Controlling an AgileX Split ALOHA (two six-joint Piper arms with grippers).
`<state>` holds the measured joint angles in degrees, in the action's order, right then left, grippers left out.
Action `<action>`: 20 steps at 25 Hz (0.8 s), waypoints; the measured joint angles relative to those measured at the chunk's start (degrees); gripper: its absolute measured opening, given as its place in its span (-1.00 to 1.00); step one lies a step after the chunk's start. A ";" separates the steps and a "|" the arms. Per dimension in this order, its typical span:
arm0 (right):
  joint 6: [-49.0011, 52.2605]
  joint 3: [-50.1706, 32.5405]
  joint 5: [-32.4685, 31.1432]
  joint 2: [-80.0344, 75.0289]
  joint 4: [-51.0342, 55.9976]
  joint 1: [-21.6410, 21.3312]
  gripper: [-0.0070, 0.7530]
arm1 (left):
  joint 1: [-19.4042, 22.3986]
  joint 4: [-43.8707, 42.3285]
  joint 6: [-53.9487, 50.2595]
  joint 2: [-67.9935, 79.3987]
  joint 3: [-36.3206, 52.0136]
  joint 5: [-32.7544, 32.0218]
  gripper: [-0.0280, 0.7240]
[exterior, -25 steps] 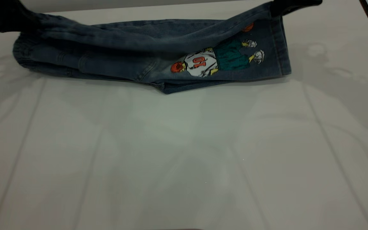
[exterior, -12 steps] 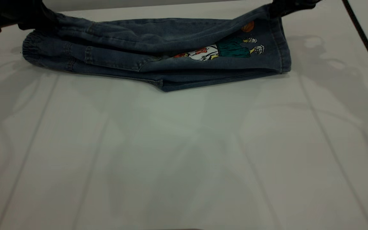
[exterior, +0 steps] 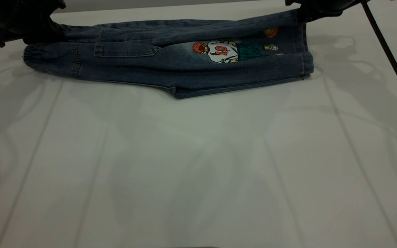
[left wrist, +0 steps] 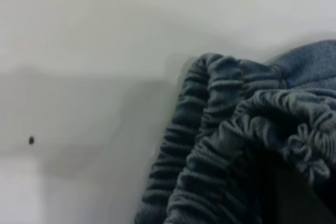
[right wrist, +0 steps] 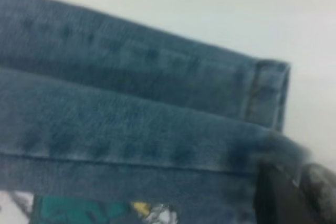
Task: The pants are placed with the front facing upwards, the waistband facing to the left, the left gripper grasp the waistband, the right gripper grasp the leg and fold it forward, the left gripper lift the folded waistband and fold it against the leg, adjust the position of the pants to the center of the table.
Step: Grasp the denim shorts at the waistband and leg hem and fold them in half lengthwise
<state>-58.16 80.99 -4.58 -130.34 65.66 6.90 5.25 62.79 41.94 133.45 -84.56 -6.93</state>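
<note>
Pants: the blue denim pants (exterior: 171, 63) lie folded lengthwise along the far side of the table, one leg laid over the other, running from left to right across the exterior view
Waistband: the gathered elastic waistband (left wrist: 236, 145) is at the left end, bunched into ribbed folds; its upper layer is raised off the layer below, which rests on the table
Leg ends: the hems (exterior: 305, 51) are at the right end, the top one pulled up toward the far edge, the lower one flat on the surface
Print: a cartoon figure (exterior: 224, 51) in a white shirt with an orange number sits on the top leg, nearer the hem end, facing up
Pocket: a stitched pocket (exterior: 126, 50) shows on the upper layer toward the waistband end
Left gripper: the left gripper (exterior: 41, 32) is at the far left corner, right on the waistband with cloth running up into it; I can't tell how its jaws stand, they are buried in dark shape and fabric
Right gripper: the right gripper (exterior: 308, 12) is at the far right, closed onto the top hem, a dark fingertip (right wrist: 275, 195) pressed on the denim edge
Cables: a black cable (exterior: 389, 55) trails down the right side
Table: the white table (exterior: 198, 165) is bare in front of the pants
</note>
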 joint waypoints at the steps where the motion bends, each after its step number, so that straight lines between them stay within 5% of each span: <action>1: 0.00 0.00 0.38 0.00 0.18 0.00 -0.83 | 0.00 0.00 0.69 0.05 -0.08 0.04 -0.66; 8: 0.00 0.00 -0.23 0.00 2.35 0.00 -0.14 | 0.00 0.00 4.42 0.24 -0.89 0.15 -0.06; 13: 0.00 1.37 -8.20 0.00 2.76 0.00 0.38 | 0.00 -0.31 7.51 0.47 -4.72 -4.23 0.44; 20: 0.00 5.76 -22.32 0.00 2.47 0.00 0.50 | 0.00 -1.74 11.35 0.65 -16.53 -21.33 0.55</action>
<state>-58.16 86.74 -26.90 -130.34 68.13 6.90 5.25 61.05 53.30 134.09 -101.10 -28.26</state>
